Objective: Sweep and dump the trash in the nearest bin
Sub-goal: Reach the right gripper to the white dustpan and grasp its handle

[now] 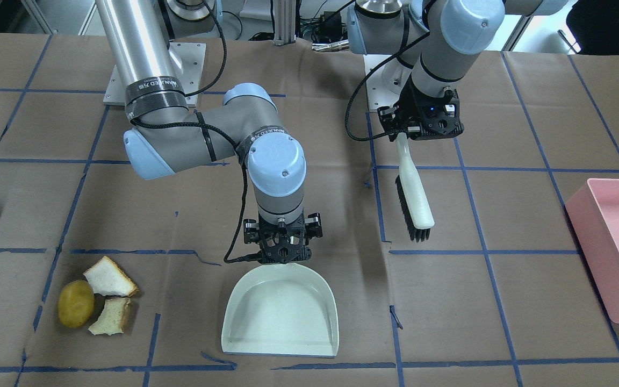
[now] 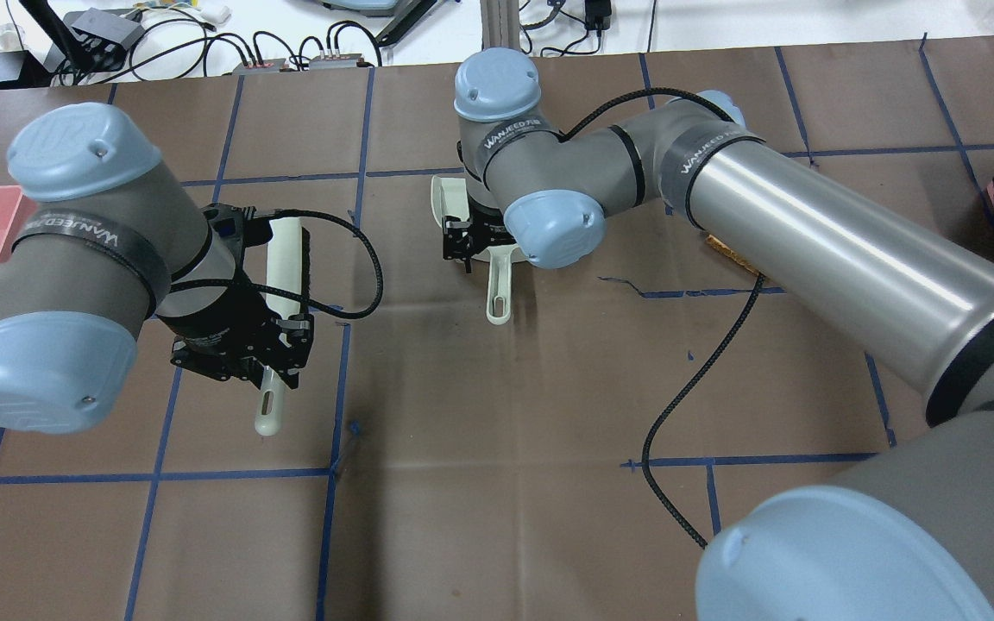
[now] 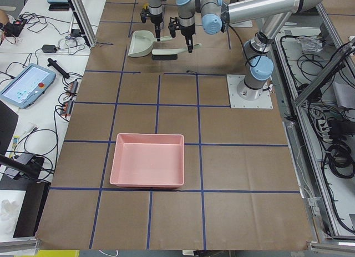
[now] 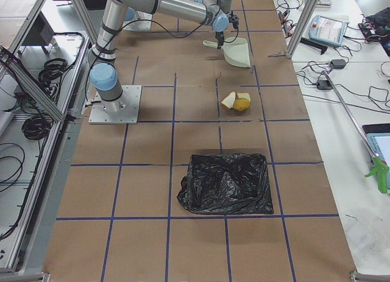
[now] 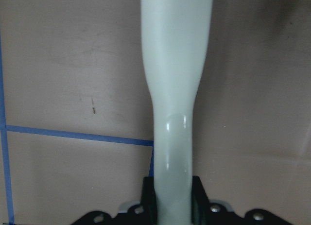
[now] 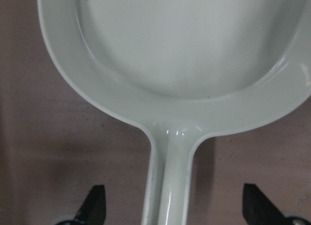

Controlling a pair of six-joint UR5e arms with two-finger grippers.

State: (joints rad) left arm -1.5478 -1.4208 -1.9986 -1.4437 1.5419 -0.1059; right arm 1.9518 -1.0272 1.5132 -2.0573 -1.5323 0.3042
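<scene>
Trash [image 1: 110,317] is lying in the lower left of the front-facing view: a potato [image 1: 76,303] just beside two bread pieces [image 1: 109,278]. It is sitting left of the dustpan [image 1: 280,314], which is holding nothing and is running top to bottom with its mouth facing the bottom edge, not the pile. The right gripper [image 1: 283,259], the nearer one, is straddling the handle [image 6: 167,186] with its fingers [image 6: 93,205] spread wide, not clamping. The left gripper [image 1: 405,131] is clamping the brush [image 1: 414,199]. The pink bin [image 3: 147,160] is showing nothing inside. The black-bagged bin [image 4: 225,184] is sitting nearer the pile.
</scene>
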